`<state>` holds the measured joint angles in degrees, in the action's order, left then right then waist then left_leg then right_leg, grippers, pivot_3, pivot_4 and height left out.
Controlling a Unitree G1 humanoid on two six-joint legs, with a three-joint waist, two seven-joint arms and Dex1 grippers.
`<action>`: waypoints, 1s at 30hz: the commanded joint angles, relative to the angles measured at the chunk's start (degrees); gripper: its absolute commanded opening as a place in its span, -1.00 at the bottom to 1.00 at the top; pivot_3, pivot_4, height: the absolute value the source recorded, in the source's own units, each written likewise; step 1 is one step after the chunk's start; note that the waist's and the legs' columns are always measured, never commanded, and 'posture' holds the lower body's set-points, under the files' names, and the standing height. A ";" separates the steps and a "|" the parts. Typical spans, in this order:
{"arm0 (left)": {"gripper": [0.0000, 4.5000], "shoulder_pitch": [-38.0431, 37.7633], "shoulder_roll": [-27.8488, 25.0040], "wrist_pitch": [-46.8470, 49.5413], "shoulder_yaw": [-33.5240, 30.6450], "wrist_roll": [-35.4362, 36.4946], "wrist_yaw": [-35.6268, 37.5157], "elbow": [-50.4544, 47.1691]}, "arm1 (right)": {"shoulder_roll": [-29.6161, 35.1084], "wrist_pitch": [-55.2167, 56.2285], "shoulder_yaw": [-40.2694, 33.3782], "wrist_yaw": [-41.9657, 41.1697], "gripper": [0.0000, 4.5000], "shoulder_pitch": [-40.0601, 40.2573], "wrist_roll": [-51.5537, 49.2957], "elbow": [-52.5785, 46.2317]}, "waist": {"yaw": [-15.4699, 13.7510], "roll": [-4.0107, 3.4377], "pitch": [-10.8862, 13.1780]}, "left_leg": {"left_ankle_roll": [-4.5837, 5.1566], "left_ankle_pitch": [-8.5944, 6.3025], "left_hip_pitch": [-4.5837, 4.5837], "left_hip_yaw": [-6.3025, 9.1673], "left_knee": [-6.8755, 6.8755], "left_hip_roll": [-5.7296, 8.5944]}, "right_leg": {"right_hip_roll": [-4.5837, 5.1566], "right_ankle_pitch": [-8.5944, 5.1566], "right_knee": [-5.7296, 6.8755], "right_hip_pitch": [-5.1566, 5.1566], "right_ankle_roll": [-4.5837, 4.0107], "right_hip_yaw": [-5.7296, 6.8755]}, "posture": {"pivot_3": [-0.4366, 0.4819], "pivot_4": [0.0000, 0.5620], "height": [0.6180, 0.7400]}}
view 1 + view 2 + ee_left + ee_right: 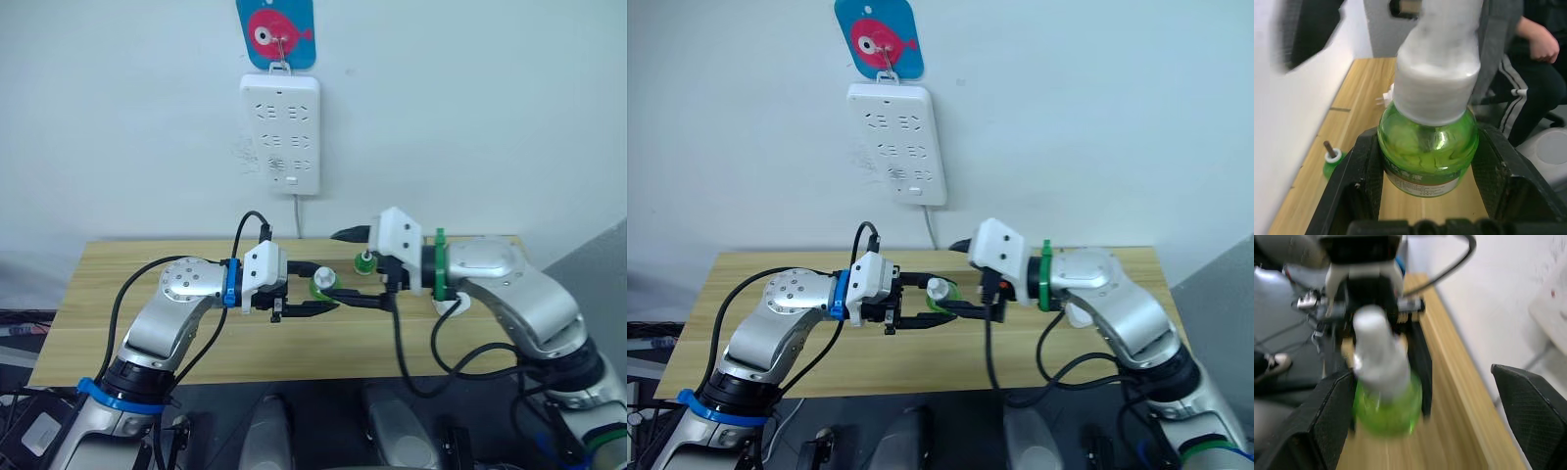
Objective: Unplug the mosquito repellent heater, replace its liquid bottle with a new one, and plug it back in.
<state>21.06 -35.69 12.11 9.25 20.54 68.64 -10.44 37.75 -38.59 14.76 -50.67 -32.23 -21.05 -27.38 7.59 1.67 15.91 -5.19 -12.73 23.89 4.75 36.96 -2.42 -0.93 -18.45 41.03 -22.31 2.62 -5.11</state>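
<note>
My left gripper (315, 296) is shut on a green liquid bottle (1427, 154) with a white cap (1437, 83), held well above the table. My right gripper (1425, 431) faces it, open, fingers wide apart with the capped bottle (1385, 396) between them and close to one finger. A second, uncapped green bottle (364, 262) with a bare wick stands on the table behind the grippers. A small white rounded piece (456, 305), apparently the mosquito repellent heater, lies under my right forearm, mostly hidden.
A white power strip (280, 132) hangs on the wall under a blue fish hook (276, 31), its cord dropping behind the wooden table (118, 313). A seated person (1533, 73) is beyond the table's end in the left wrist view.
</note>
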 commanded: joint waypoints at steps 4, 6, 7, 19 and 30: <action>0.01 -0.21 0.25 -1.26 -0.05 0.59 0.78 -1.56 | 8.31 -2.97 -8.55 -8.95 1.00 1.41 -9.79 -4.06 | 0.15 0.00 0.00 | 0.01 0.00 0.00 0.00 -0.01 -0.02 | -0.02 0.00 0.00 0.00 0.00 0.01 | -0.42 -0.26 0.82; 0.01 0.03 0.38 -1.55 0.05 0.37 1.07 -1.01 | 7.24 -5.35 -8.44 -8.09 1.00 0.96 -12.80 -6.45 | 0.58 0.00 0.00 | 0.01 0.00 -0.03 -0.02 -0.03 -0.06 | -0.05 0.00 0.01 0.00 0.00 -0.02 | -0.44 -0.25 0.82; 0.01 0.18 0.44 -1.67 0.13 0.25 1.19 -0.76 | 6.43 -6.86 -8.13 -7.17 1.00 0.58 -14.10 -7.43 | 0.65 0.00 0.00 | 0.01 0.00 -0.03 -0.03 -0.03 -0.08 | -0.08 0.00 0.01 0.00 0.00 -0.03 | -0.44 -0.25 0.82; 0.01 1.13 1.20 -3.78 1.32 -1.12 2.43 0.95 | -4.16 -7.90 0.21 1.90 0.73 -3.43 -10.63 -6.27 | 0.32 0.00 0.00 | 0.00 0.00 0.03 0.00 -0.01 0.00 | 0.00 0.00 -0.04 -0.01 0.00 -0.01 | -0.44 -0.26 0.82; 0.01 1.01 0.53 -4.67 1.56 -2.64 2.10 1.96 | -4.26 -7.47 -1.16 -0.86 -0.89 -4.85 -13.12 -6.57 | 0.36 0.00 0.00 | 0.00 0.00 0.01 0.00 0.00 -0.03 | -0.03 0.00 -0.02 -0.01 0.00 0.00 | -0.43 -0.27 0.82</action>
<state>21.84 -34.78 8.40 10.95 18.15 70.78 -8.32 33.31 -46.46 15.50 -50.40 -36.09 -32.08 -32.09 7.95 1.68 15.91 -5.19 -12.73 23.90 4.75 36.95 -2.45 -0.95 -18.45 41.02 -22.31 2.62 -5.11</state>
